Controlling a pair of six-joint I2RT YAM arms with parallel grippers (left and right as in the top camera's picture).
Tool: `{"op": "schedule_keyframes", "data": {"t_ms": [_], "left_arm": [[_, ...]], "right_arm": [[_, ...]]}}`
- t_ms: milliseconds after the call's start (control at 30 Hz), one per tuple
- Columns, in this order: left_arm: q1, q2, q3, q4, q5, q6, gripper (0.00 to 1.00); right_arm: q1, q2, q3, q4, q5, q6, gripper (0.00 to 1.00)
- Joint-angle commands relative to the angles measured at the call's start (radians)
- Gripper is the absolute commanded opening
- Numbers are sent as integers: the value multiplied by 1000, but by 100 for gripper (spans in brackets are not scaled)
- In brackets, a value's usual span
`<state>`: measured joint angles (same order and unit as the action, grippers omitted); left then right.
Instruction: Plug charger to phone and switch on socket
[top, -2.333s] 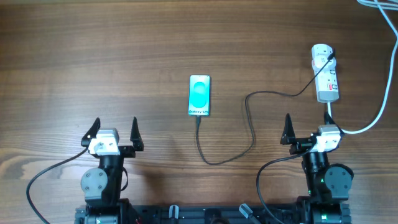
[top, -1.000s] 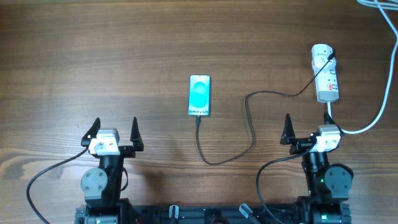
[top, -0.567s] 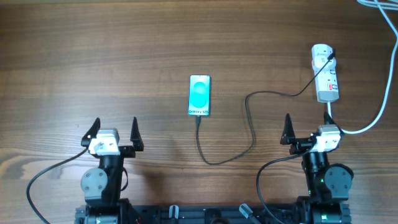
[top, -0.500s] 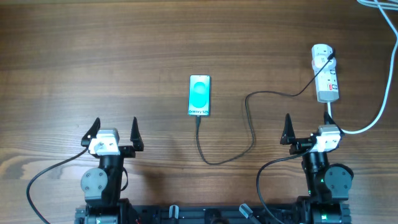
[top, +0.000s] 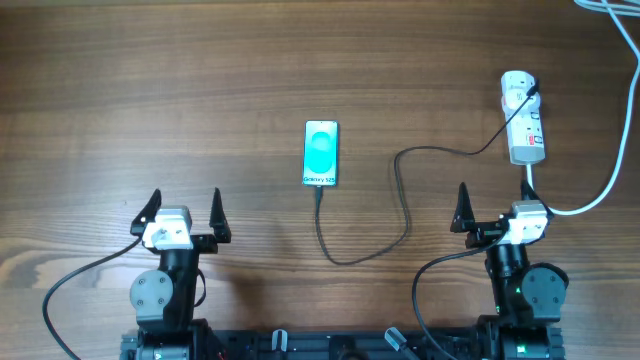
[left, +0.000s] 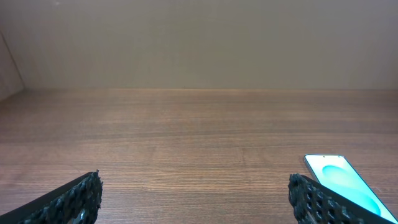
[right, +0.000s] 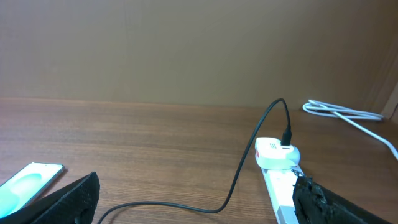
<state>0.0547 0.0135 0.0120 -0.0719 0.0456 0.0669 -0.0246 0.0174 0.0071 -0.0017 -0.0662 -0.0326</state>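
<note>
Scene unchanged, left gripper (top: 183, 206) and right gripper (top: 496, 206) spread, idle, charger (top: 440, 149) reaching phone (top: 321, 152) and socket (top: 524, 135)

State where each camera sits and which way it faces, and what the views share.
Overhead: above the table, looking straight down; both arms at the bottom edge, left jaws and right jaws open.
Left wrist: low on the left arm, facing forward across the table; own fingers at the bottom corners, phone at right.
Right wrist: low on the right arm, facing forward; own fingers below, socket and charger ahead.
Shared: all three see the phone.
</note>
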Motion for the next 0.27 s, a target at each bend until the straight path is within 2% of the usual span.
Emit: {"op": "schedule_keyframes", "data": {"t_ms": [0,233], "left_arm": [[10,-7,-6,-4,-16,11,100],[10,-7,-6,-4,-16,11,100]], "right_arm": [[6,-13,-2,3,11,-19,100],[6,-13,-2,3,11,-19,100]]}}
